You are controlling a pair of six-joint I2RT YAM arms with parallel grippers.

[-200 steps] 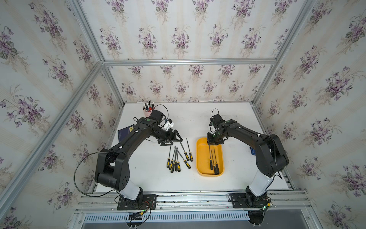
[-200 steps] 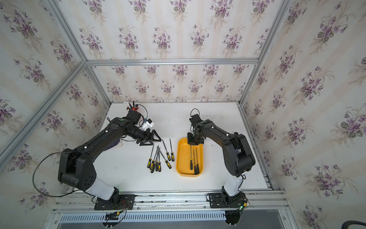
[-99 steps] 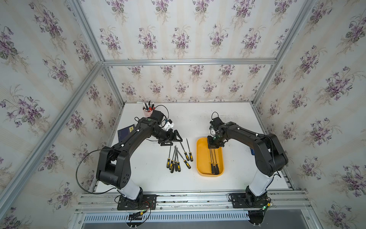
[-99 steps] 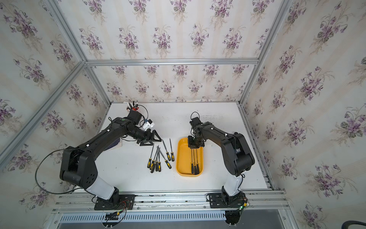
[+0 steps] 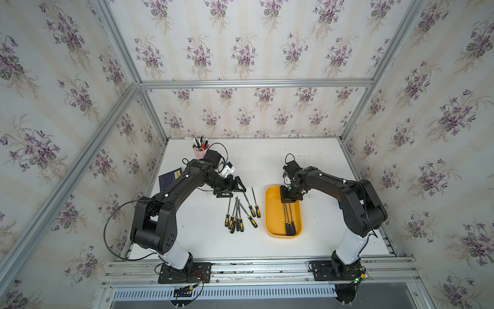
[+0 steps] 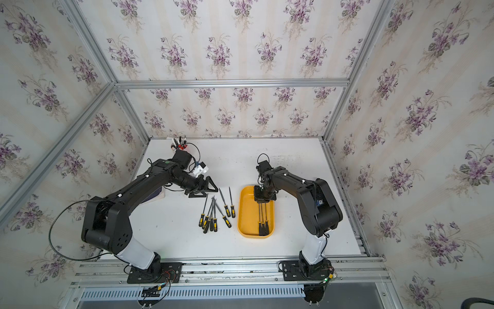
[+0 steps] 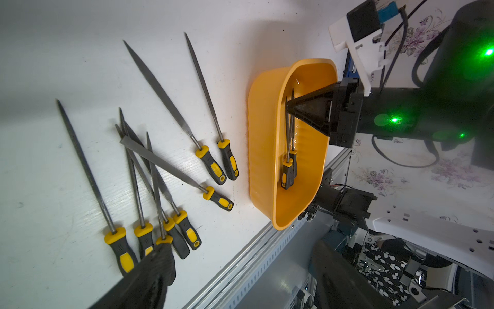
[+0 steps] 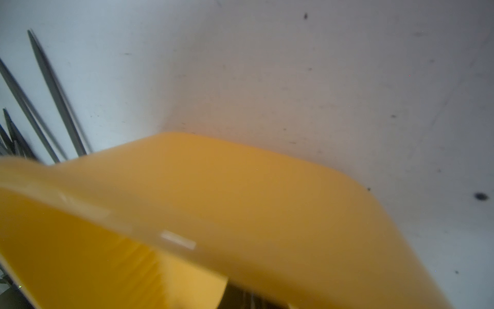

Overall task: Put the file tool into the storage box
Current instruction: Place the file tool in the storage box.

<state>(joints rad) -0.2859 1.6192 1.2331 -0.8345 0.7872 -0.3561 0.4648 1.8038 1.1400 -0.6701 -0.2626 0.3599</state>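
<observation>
Work surface: a white table [image 5: 267,166] inside an aluminium frame. The panels around it carry purple floral wallpaper.

Item count:
- Arms: two, both black, mounted on the near rail.
- Storage box [image 5: 272,214]: one orange-yellow tray, on the table in front of the right arm.
- Loose files [image 5: 238,214]: eight, with yellow-and-black handles. They lie on the table just left of the storage box. Five overlap in a fan, one lies apart to their left and two lie apart beside the box.
- Boxed files [image 6: 262,214]: three blades side by side in both top views, handles toward the near end.
- Pen cup [image 5: 199,153]: one, pink, at the far left.
- Blue booklet [image 5: 169,178]: one, at the left edge.

Gripper state:
- Left gripper [image 5: 232,190]: fingers spread wide and empty, above the table at the blade ends of the loose files.
- Right gripper [image 5: 288,200]: low inside the far end of the storage box, fingers pressed together on one boxed file near its tip.

View differences: the left wrist view shows the right gripper's fingertips [image 7: 290,108] on that blade, but only two boxed handles are clear. The right wrist view shows mostly the blurred box wall [image 8: 240,200], bare table and a few blades. The dark fingertips appear at its bottom edge.
</observation>
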